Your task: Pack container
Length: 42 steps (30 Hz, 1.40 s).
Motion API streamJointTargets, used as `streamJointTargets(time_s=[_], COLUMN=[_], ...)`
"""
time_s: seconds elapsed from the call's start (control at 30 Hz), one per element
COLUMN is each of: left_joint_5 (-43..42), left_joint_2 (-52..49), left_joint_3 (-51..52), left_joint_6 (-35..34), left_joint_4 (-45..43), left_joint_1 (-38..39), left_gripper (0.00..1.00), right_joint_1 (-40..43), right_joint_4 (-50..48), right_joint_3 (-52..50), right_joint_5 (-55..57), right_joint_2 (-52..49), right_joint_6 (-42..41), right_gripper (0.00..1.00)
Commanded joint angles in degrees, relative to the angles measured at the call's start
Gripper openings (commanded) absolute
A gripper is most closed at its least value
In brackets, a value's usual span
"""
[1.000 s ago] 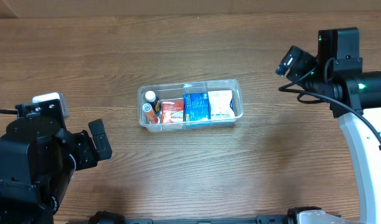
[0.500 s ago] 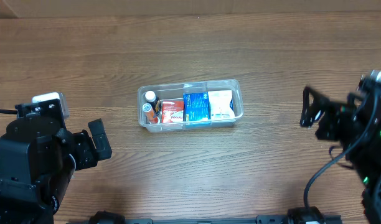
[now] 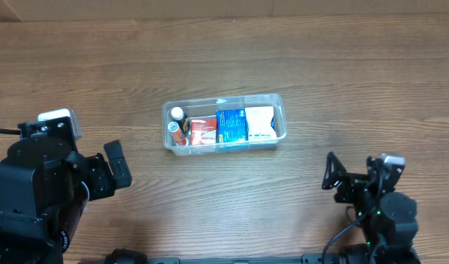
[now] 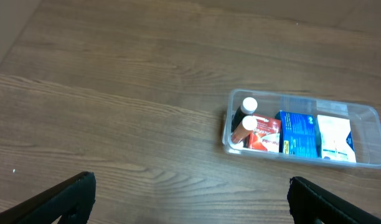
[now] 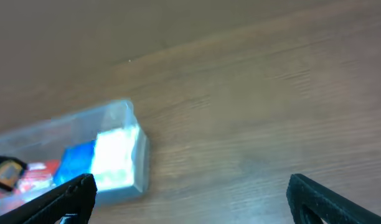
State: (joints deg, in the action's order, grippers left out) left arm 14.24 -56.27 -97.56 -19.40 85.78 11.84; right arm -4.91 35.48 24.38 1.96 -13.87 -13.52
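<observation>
Left gripper (image 4: 190, 185), right gripper (image 5: 190, 186) spread wide; bottles (image 4: 244, 122) in container (image 4: 365, 109) sharp from left wrist, seemingly cropped from right

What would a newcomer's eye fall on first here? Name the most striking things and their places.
The clear container sits in the middle of the table, packed in a row: two capped bottles at its left end, then a red box, a blue box and a white box. The left gripper and right gripper hang open at the near corners, touching nothing.
</observation>
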Motion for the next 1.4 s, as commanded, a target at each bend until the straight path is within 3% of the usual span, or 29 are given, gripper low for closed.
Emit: streamJointTargets(time_s=[0.0,0.23,1.13,1.37], left_joint_5=[0.9,0.9,0.9,0.9], left_joint_2=[0.0,0.0,0.8,10.2], left_joint_3=[-0.7,-0.7,-0.6,11.8], left_joint_6=[-0.8,-0.8,-0.8,-0.8], left_joint_4=[-0.2,-0.2,-0.2,-0.2], left_joint_1=[-0.3,-0.3,-0.3,-0.3], left_gripper=[1.0,1.0,1.0,1.0], right_joint_1=[0.2,0.2,0.2,0.2], right_joint_4=[-0.6,-0.5,0.6,0.6], right_joint_3=[-7.1,-15.6,-15.5,-15.5], right_joint_5=[0.8,0.8,2.0,2.0], right_joint_2=[6.2,13.7,13.7,13.7], right_joint_6=[-0.4,-0.3,0.4,0.4], right_gripper=[1.0,1.0,1.0,1.0])
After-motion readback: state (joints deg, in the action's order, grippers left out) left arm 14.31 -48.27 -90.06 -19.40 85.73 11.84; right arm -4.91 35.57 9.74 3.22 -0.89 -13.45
